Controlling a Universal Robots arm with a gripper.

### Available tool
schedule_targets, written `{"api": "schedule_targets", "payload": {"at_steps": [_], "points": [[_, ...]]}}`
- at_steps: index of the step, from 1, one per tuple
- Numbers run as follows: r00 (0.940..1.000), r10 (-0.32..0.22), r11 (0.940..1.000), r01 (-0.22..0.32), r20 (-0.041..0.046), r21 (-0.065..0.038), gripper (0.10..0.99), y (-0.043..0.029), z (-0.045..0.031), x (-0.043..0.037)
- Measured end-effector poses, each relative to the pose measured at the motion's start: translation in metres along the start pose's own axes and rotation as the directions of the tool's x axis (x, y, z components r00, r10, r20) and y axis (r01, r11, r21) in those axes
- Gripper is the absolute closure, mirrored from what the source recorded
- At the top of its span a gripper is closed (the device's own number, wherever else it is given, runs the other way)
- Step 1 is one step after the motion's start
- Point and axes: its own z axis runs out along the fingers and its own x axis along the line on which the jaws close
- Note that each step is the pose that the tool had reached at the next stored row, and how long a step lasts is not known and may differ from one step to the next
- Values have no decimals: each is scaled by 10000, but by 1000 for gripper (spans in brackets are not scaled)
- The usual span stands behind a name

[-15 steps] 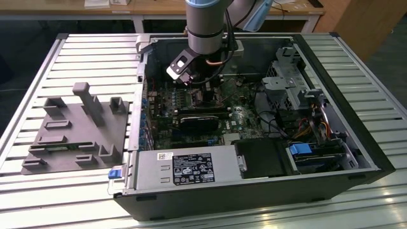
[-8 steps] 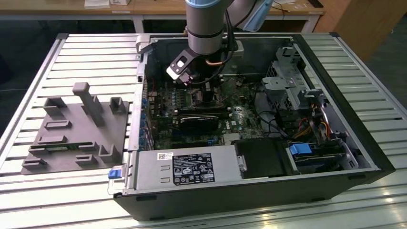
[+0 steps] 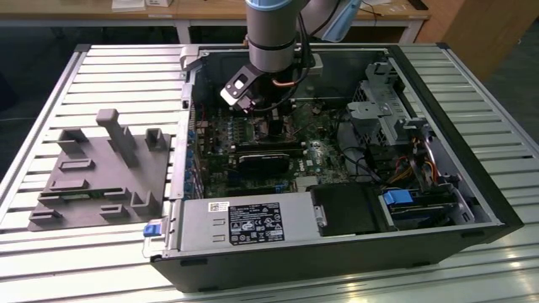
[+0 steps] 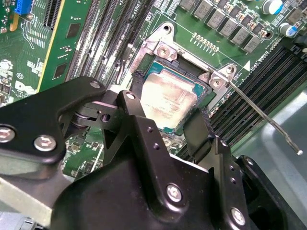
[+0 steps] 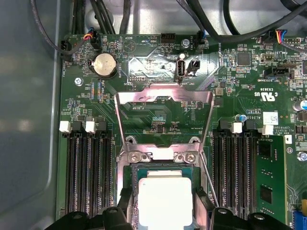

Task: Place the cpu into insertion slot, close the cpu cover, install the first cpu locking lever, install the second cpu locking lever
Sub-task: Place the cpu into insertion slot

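Observation:
The cpu (image 4: pixel 169 96) (image 5: pixel 165 196), a flat square chip with a silver-grey top, lies in the insertion slot (image 5: pixel 133 184) on the green motherboard. My gripper (image 4: pixel 169 103) (image 5: pixel 163 207) (image 3: pixel 252 106) hangs just above it, with one black finger (image 4: pixel 138 84) at one edge of the chip and the other finger (image 4: pixel 202 122) at the opposite edge. The cpu cover (image 5: pixel 125 120), a silvery frame with a square window, is swung back off the slot. A thin wire locking lever (image 4: pixel 261 117) sticks out free from the slot's corner.
Long black memory slots (image 5: pixel 88 177) (image 5: pixel 237 177) run along both sides of the socket. The open case's walls (image 3: pixel 438 113), drive cage (image 3: pixel 396 120) and power supply (image 3: pixel 252 221) ring the motherboard. A grey fixture block (image 3: pixel 101 170) sits at the exterior view's left.

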Motion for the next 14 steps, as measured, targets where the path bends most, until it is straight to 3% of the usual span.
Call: {"api": "schedule_targets", "payload": {"at_steps": [3,6,7,12,14], "points": [[10000,2,10000,-2,-2,1,475,0,0,0],[9999,12,10000,-12,-164,3,475,0,0,0],[9998,13,10000,-13,-178,3,475,0,0,0],[9999,12,10000,-12,-168,3,475,1,-4,0],[9999,9,10000,-9,-108,2,475,1,-17,0]]}}
